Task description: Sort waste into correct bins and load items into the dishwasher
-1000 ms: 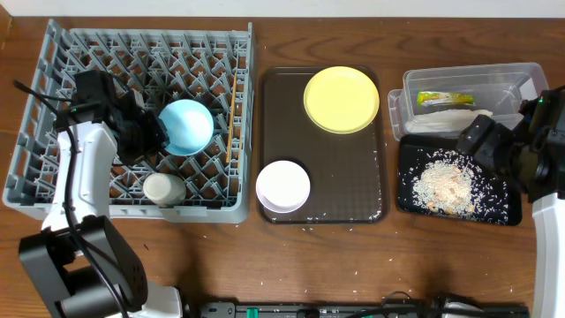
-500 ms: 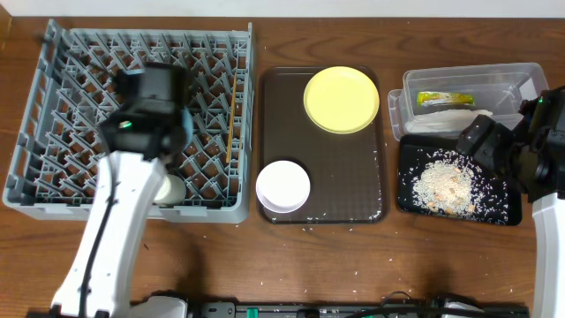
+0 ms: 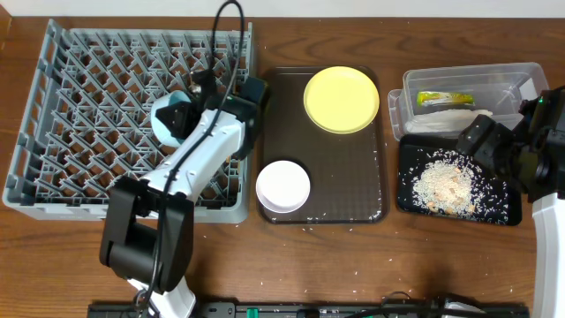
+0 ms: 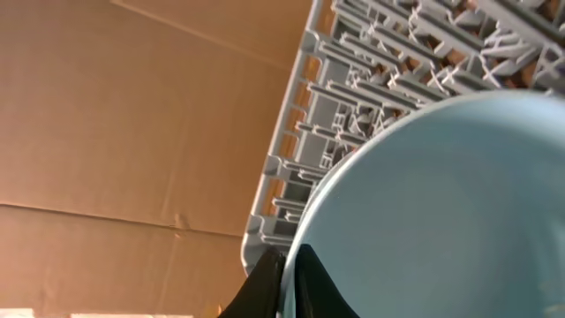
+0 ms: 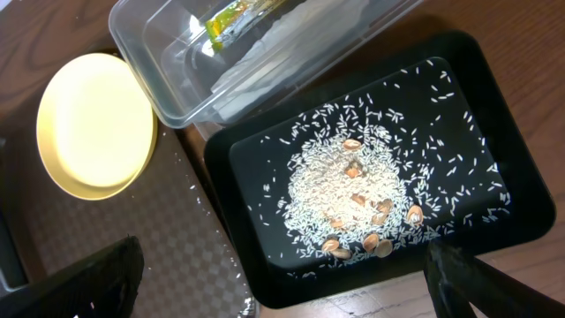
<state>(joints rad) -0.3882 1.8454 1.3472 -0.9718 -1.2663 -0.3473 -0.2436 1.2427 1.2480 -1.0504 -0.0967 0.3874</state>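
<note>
My left gripper (image 4: 288, 281) is shut on the rim of the light blue bowl (image 4: 441, 212), one finger inside and one outside. In the overhead view the light blue bowl (image 3: 171, 119) hangs tilted over the middle right of the grey dishwasher rack (image 3: 79, 106), with the left gripper (image 3: 198, 113) beside it. My right gripper (image 5: 282, 287) is open and empty above the black tray (image 5: 459, 79) of rice crumbs (image 5: 344, 181). The clear tub (image 3: 521, 79) holds the green-and-orange wrapper (image 3: 441, 99) and the napkin (image 3: 448, 120). The yellow plate (image 3: 342, 99) and white bowl (image 3: 283, 186) lie on the brown tray (image 3: 344, 177).
The left arm (image 3: 190, 172) lies slantwise across the rack's front right part and hides what is under it. Loose rice grains dot the brown tray's right edge and the table in front of it. The right gripper (image 3: 478, 141) hovers between tub and black tray (image 3: 499, 208).
My left arm has swung from the rack's left side to its right side, carrying the light blue bowl, which now sits tilted and a little further left. The right arm has not moved.
</note>
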